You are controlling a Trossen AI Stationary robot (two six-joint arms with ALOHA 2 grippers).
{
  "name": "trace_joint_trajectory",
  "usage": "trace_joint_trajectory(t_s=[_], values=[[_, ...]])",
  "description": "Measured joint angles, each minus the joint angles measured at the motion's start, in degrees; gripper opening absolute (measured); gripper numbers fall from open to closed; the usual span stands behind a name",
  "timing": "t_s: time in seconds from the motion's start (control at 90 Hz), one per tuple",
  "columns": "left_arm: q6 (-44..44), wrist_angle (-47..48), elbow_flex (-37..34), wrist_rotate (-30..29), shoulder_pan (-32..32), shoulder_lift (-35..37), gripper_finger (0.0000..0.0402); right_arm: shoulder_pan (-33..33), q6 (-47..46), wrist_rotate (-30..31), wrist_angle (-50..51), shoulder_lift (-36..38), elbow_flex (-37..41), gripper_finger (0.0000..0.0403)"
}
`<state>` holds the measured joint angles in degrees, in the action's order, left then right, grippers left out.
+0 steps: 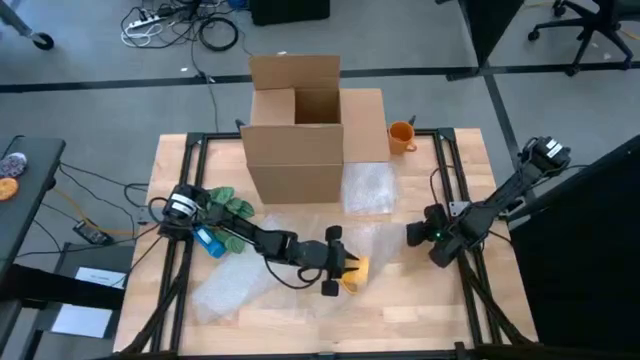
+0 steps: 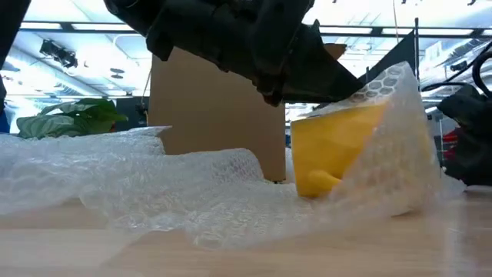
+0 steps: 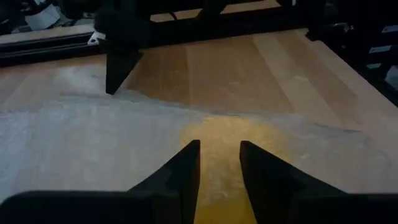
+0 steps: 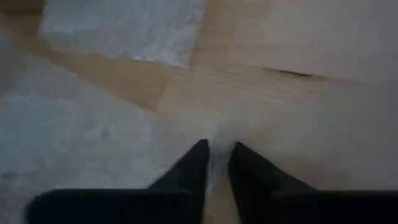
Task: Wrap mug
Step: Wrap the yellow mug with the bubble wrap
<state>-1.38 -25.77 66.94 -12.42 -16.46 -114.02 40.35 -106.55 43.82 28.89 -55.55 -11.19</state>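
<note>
The left gripper [image 1: 345,268] sits over the yellow mug [image 2: 338,146], jaws open around the bubble wrap [image 2: 192,185] draped on it. The right gripper [image 1: 418,236] rests low on the table [image 1: 420,300], jaws nearly closed on the wrap's edge.

A grey floor [image 1: 90,90] lay around the wooden table [image 1: 420,310], with a power strip [image 1: 150,18] and looped cables [image 1: 218,34] on it. An office chair [image 1: 585,30] stood at the far right. In the low view, ceiling light strips [image 2: 77,28] ran over bright windows [image 2: 46,85].
</note>
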Motion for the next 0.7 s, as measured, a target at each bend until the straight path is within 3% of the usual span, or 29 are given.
trace_joint_trajectory(t_s=[0.322, 0.7], values=[[-0.43, 0.49, 0.0, -0.28, 0.15, 0.0, 0.0099, -0.06, 26.32, 3.13, -1.2, -1.62, -11.93, 0.0001], [-0.6, 0.49, 0.0, -1.25, 0.15, 0.0, 0.0099, -0.06, 40.04, -1.71, -12.91, -14.88, -21.79, 0.0]])
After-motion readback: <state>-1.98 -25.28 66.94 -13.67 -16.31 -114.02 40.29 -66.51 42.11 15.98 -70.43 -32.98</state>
